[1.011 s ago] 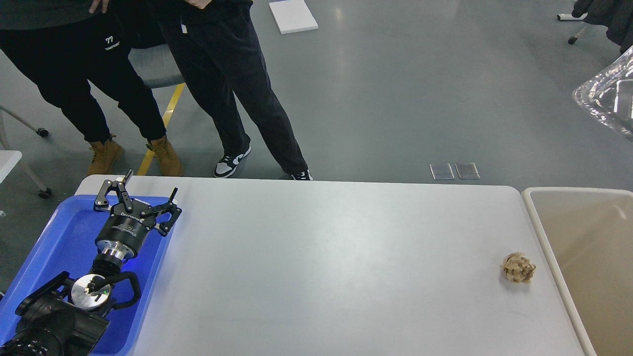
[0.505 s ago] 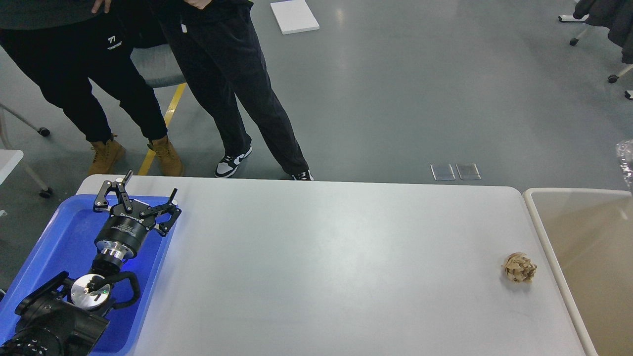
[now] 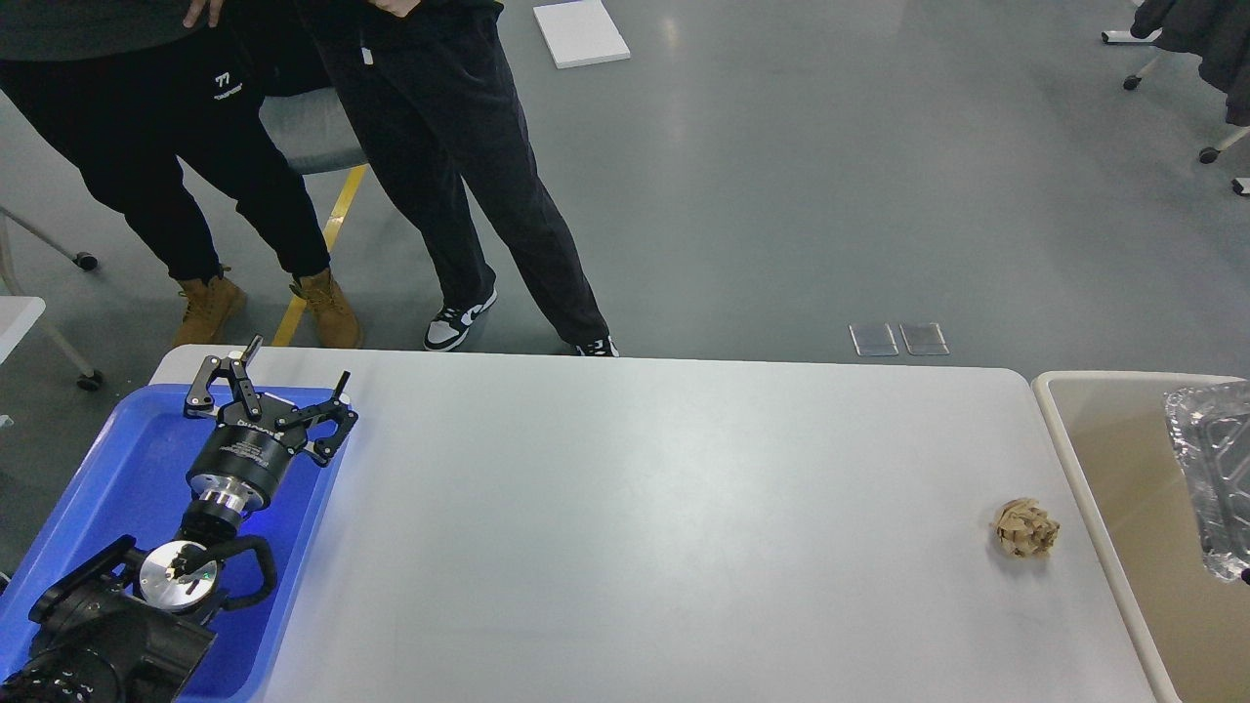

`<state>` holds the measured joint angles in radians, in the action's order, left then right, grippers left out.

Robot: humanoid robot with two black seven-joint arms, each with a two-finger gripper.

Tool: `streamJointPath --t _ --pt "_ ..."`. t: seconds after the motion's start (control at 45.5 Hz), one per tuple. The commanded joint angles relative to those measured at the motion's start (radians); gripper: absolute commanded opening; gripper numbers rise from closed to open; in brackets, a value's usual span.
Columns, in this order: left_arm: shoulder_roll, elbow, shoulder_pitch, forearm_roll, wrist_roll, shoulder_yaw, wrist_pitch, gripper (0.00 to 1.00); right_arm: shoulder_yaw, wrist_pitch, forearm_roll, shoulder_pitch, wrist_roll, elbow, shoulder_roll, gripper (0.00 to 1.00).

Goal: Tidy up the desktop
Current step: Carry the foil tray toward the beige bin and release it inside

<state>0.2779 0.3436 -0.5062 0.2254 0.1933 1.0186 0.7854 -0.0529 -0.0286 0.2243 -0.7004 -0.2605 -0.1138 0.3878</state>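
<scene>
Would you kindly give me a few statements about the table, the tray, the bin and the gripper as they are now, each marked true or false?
1. The crumpled paper ball lies on the desktop. True.
2. The left gripper is shut on the paper ball. False: it is open, above the blue tray.
3. A clear plastic container is in the beige bin. True.
4. The paper ball is in the tray. False: it lies near the bin.
</scene>
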Motion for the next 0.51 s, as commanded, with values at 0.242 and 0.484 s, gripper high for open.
streamJointPath --t 0.242,0.484 --pt "0.000 0.000 0.000 0.000 0.000 0.000 0.000 1.00 0.004 -0.002 -0.006 0.071 0.047 0.005 -0.047 0.44" --pt "0.000 0.000 0.000 0.000 0.000 0.000 0.000 1.00 0.016 0.013 -0.006 0.071 0.063 0.003 -0.044 1.00"
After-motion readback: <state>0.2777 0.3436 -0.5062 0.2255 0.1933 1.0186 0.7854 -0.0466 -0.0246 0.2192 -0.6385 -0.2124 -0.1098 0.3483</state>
